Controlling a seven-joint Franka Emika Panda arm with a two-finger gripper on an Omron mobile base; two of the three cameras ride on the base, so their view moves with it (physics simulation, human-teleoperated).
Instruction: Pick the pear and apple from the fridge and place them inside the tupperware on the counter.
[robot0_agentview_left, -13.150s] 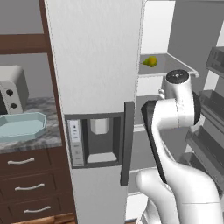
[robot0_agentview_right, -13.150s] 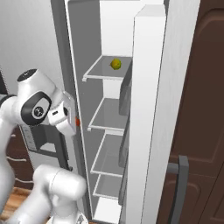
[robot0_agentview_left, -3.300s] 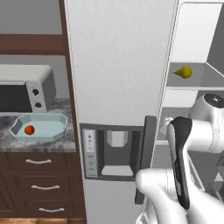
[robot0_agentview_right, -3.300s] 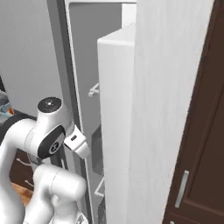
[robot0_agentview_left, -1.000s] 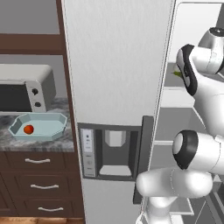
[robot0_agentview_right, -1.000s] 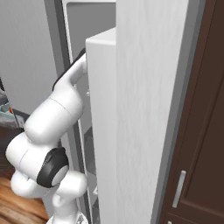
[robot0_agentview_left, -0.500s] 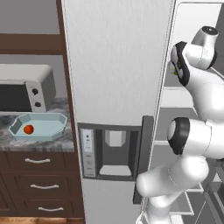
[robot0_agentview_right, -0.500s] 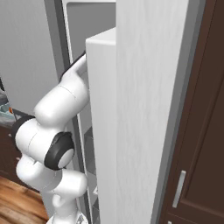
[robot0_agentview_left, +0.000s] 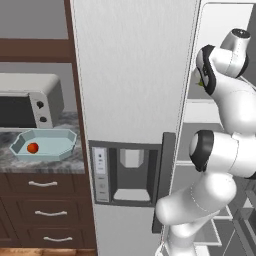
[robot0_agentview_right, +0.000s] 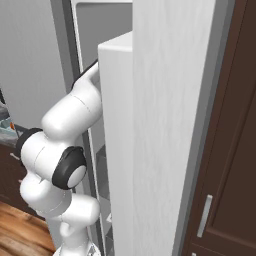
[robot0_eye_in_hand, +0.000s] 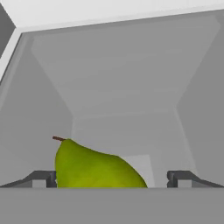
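In the hand view the yellow-green pear (robot0_eye_in_hand: 94, 166) lies on a grey see-through shelf inside the fridge (robot0_agentview_left: 135, 75), its stem pointing up and left. My gripper (robot0_eye_in_hand: 112, 179) is open wide around it, with the pear nearer the left fingertip (robot0_eye_in_hand: 41, 179) and not touching either. In the left base view my arm reaches into the fridge's upper shelf on the right. The pale blue tupperware (robot0_agentview_left: 45, 144) sits on the grey counter (robot0_agentview_left: 50, 162) with the red apple (robot0_agentview_left: 33, 148) inside it.
A white microwave (robot0_agentview_left: 25, 105) stands behind the tupperware. Dark wooden drawers (robot0_agentview_left: 45, 200) run under the counter. The open fridge door (robot0_agentview_right: 150, 125) stands close to my arm's right side, and a brown cabinet (robot0_agentview_right: 225, 150) is beyond it.
My arm has stretched further into the fridge at the upper shelf. The jaws have stayed open. The apple and tupperware have not moved.
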